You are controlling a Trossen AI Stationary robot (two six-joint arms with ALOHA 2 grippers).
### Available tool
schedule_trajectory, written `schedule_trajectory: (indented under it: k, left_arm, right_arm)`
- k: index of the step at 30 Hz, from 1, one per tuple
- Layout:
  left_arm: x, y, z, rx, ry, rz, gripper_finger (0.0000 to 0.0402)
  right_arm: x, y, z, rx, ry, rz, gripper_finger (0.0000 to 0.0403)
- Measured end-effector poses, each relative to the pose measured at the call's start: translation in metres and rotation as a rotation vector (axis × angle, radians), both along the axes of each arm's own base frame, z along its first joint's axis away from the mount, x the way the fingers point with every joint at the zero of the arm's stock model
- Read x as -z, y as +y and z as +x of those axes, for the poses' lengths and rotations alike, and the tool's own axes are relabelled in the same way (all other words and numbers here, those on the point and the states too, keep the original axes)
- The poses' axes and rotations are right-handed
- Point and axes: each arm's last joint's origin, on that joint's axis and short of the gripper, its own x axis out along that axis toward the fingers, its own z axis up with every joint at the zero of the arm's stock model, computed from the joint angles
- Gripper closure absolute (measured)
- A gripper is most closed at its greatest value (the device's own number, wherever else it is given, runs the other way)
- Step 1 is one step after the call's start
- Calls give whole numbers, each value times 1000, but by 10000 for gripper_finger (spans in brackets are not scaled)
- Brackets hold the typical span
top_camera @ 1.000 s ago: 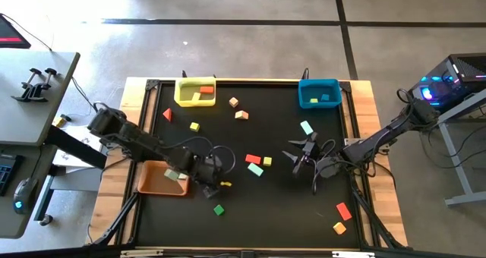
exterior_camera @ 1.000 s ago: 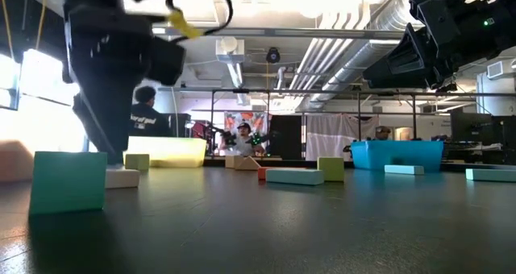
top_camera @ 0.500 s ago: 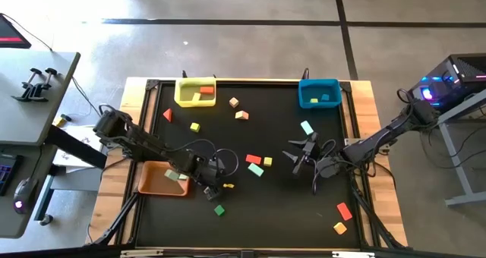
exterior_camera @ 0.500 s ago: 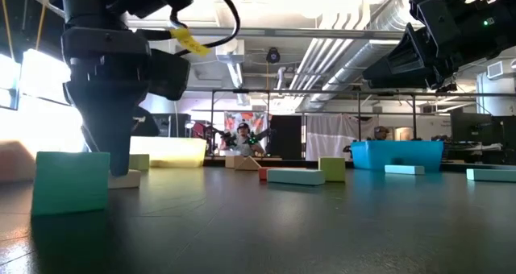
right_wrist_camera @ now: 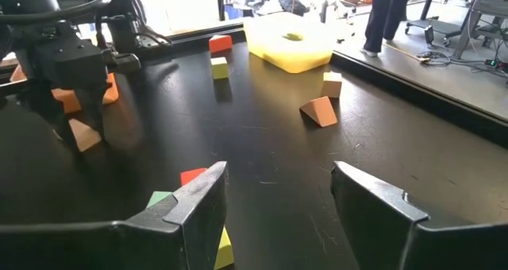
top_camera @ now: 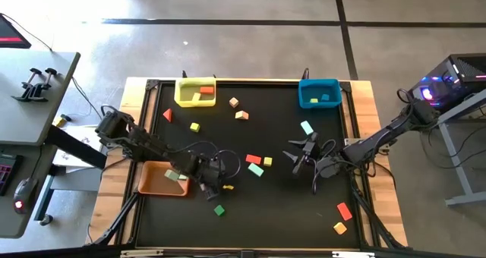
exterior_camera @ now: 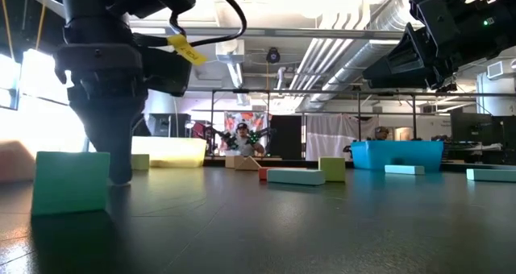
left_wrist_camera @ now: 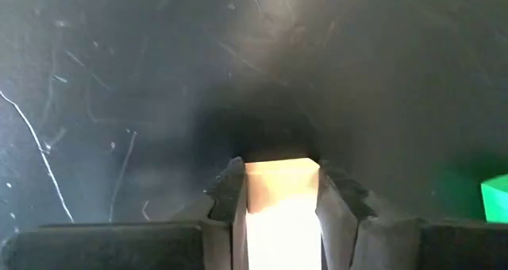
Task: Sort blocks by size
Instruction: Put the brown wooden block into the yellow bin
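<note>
Left claw [left_wrist_camera: 279, 202]: pressing down on the black tabletop [top_camera: 273, 205] just beside the orange bin [top_camera: 156, 180], its fingers [left_wrist_camera: 228, 202] closing against both sides of a small pale block [left_wrist_camera: 280, 179].
Pale block: sitting on the tabletop between those fingers, with a green block [top_camera: 219, 209] lying near.
Right claw [right_wrist_camera: 278, 194]: hanging open and empty above the tabletop's right half, near a mint bar [top_camera: 306, 127].
Other blocks: lying scattered over the tabletop; a red and a mint one [top_camera: 255, 169] are resting together between the two arms, a red [top_camera: 343, 211] and an orange one sitting near the right front corner.
Bins: a yellow bin [top_camera: 194, 92] and a blue bin [top_camera: 318, 93] standing at the far edge, each holding blocks.
</note>
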Motion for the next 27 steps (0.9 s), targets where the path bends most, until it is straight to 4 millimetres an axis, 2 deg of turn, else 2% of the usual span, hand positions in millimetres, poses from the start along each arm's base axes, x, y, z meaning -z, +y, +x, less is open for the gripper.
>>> schedule_trajectory:
  k: [3, 7, 12, 17, 20, 27]
  left_arm:
    - [-1, 3, 2, -11, -7, 11, 316]
    - [-13, 4, 11, 29, -36, 86, 316]
    - [-58, 7, 35, 143, -124, 313, 316]
    - [-101, 27, 56, 204, -210, 540, 316]
    - [-109, 56, 55, 202, -169, 604, 315]
    - [-108, 162, 20, -4, -47, 652, 312]
  right_arm:
    - [0, 0, 0, 0, 0, 0, 185]
    - [0, 0, 0, 0, 0, 0, 185]
    - [0, 0, 0, 0, 0, 0, 185]
    - [0, 0, 0, 3, -6, 11, 185]
    - [0, 0, 0, 3, -8, 22, 185]
    - [1, 0, 0, -5, -6, 43, 185]
